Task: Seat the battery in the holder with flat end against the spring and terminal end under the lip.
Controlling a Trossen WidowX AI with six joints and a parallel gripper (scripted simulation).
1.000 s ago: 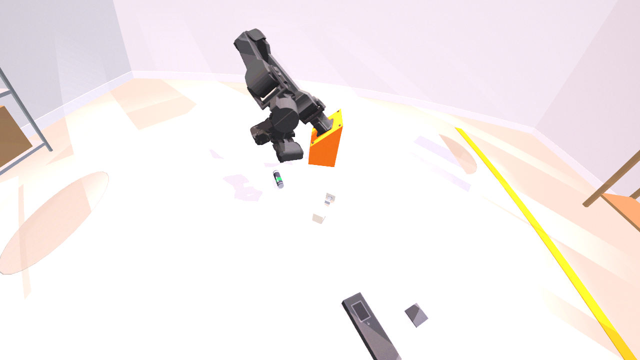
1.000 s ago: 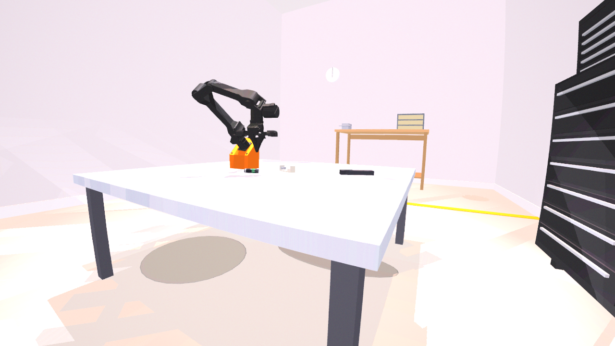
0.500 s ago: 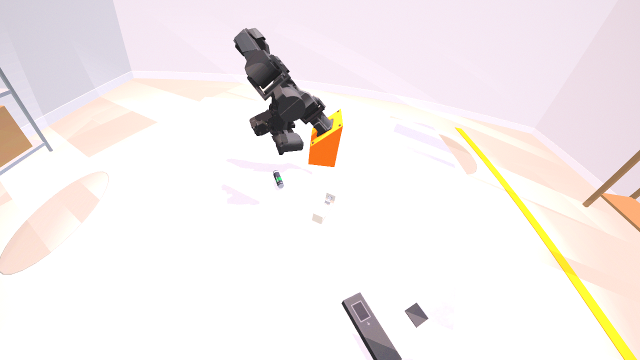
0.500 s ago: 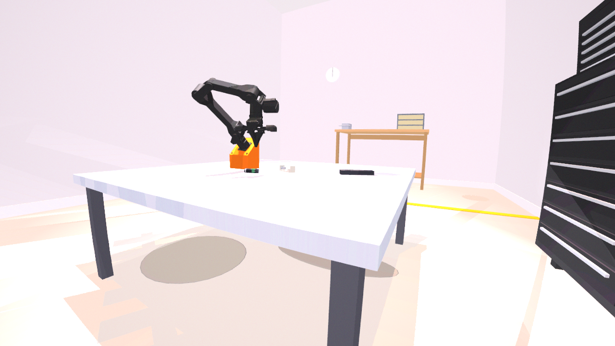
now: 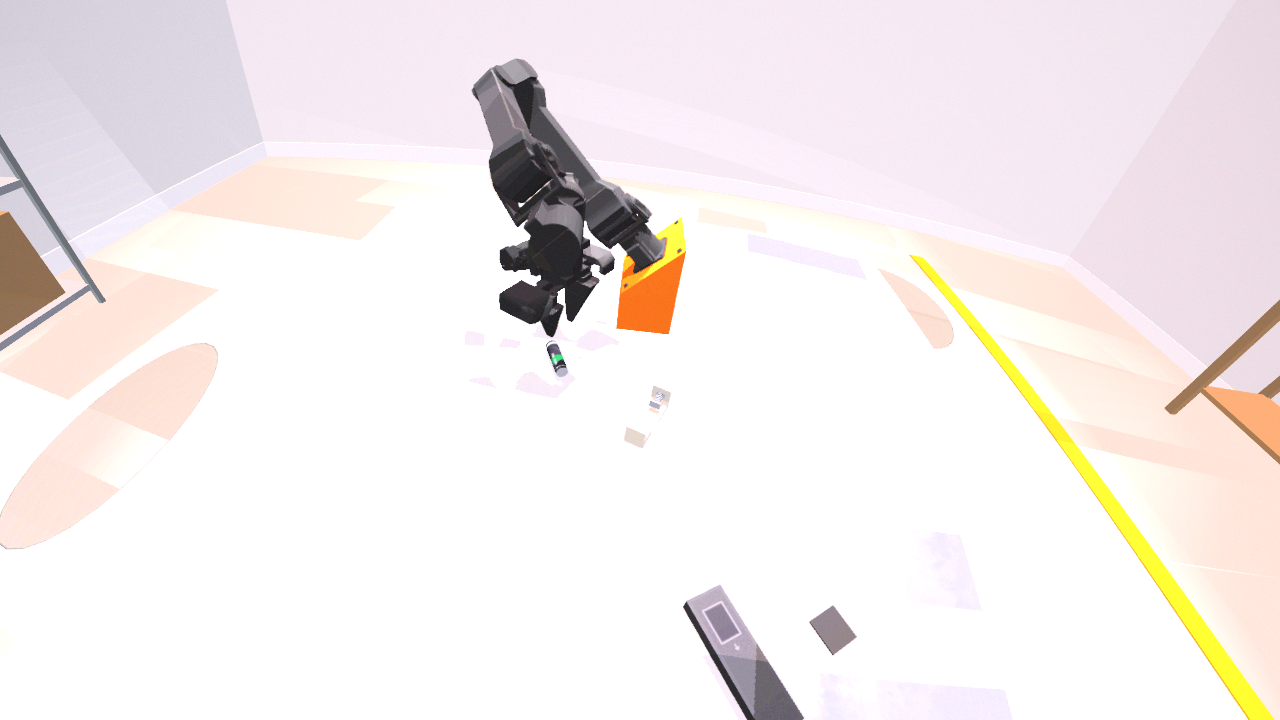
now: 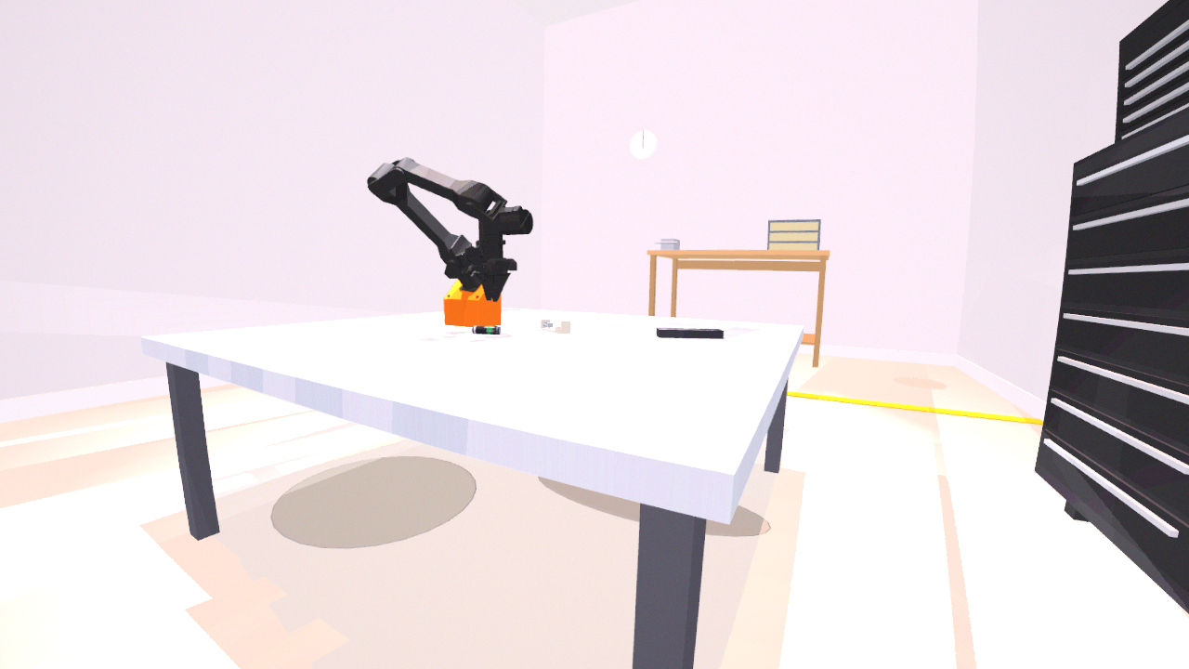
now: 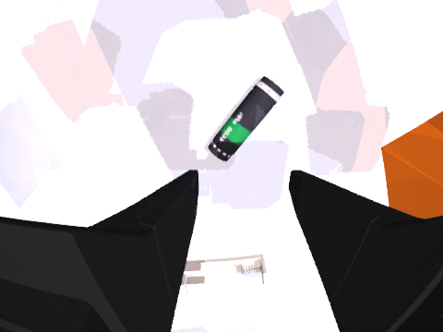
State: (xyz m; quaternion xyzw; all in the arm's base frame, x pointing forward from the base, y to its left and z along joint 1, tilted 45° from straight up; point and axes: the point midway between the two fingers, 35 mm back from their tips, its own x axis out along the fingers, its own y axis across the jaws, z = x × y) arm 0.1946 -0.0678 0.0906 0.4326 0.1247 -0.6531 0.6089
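Note:
The black battery (image 5: pixel 556 359) (image 6: pixel 487 330) (image 7: pixel 246 119) with a green band lies on its side on the white table (image 6: pixel 398 366). In the wrist view it lies slantwise, its plus-marked white band at the upper right. My gripper (image 5: pixel 562 325) (image 6: pixel 496 297) (image 7: pixel 245 179) is open and empty, above the table; the battery lies beyond the fingertips in the wrist view. The pale holder (image 5: pixel 636 435) (image 6: pixel 564 326) stands apart from the battery, to its right in the top and exterior views. In the wrist view the holder's spring (image 7: pixel 250 269) shows between the fingers, and the left finger hides part of the holder.
The orange arm base (image 5: pixel 650 300) (image 6: pixel 472 311) (image 7: pixel 413 171) stands close to the battery. A long dark device (image 5: pixel 747 658) (image 6: pixel 689 333) lies farther off on the table, with a small dark square (image 5: pixel 832 629) beside it.

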